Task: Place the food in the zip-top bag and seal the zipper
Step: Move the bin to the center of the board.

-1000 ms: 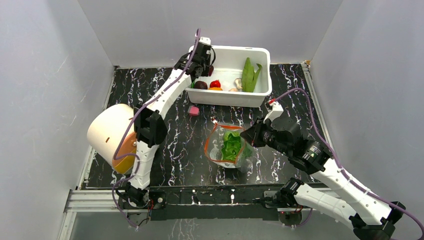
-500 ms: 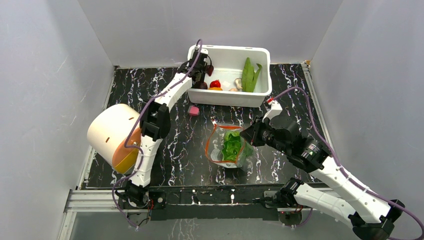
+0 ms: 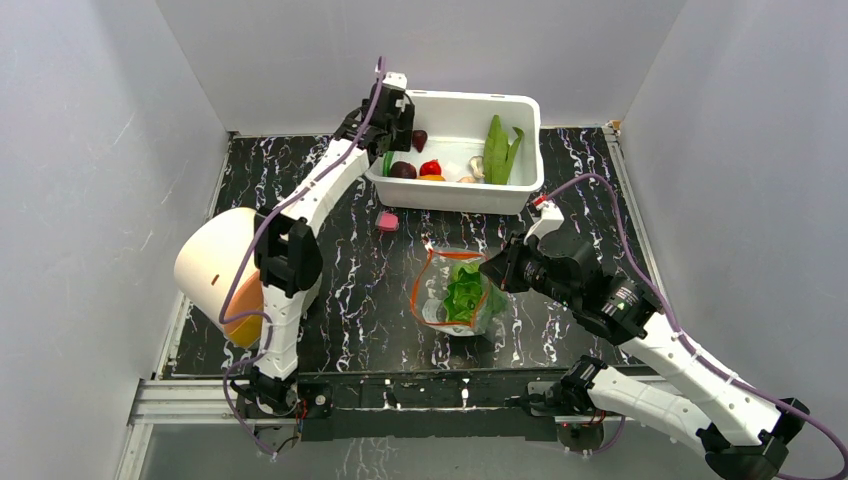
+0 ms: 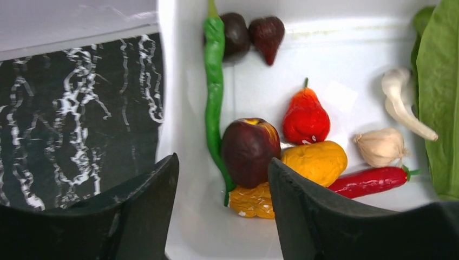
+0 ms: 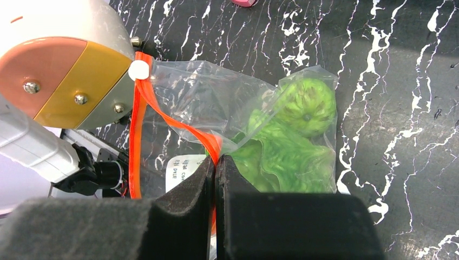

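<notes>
The clear zip-top bag [image 3: 455, 290] is held up over the black marbled table with the pale-green cabbage [image 5: 281, 157] and the green ball [image 5: 308, 105] inside. My right gripper [image 5: 215, 162] is shut on the orange-red zipper [image 5: 138, 124] at the bag's mouth, which gapes open. My left gripper [image 4: 222, 162] is open and empty above the left end of the white tub [image 3: 455, 195]. Below it lie a dark purple round [image 4: 250, 151], an orange piece [image 4: 314, 161], a red pepper [image 4: 306, 116] and a long green pod [image 4: 214, 81].
The tub also holds two dark rounds [image 4: 254, 33], mushrooms [image 4: 381, 146], a red chili [image 4: 373, 180] and green leaves [image 4: 441, 97]. A small pink piece [image 3: 387, 221] lies on the table. A white-and-orange cylinder [image 3: 225, 270] stands at the left. White walls enclose the table.
My left gripper dipped toward the tub's left corner, then rose and shifted slightly left over the rim. The right gripper and bag have not moved.
</notes>
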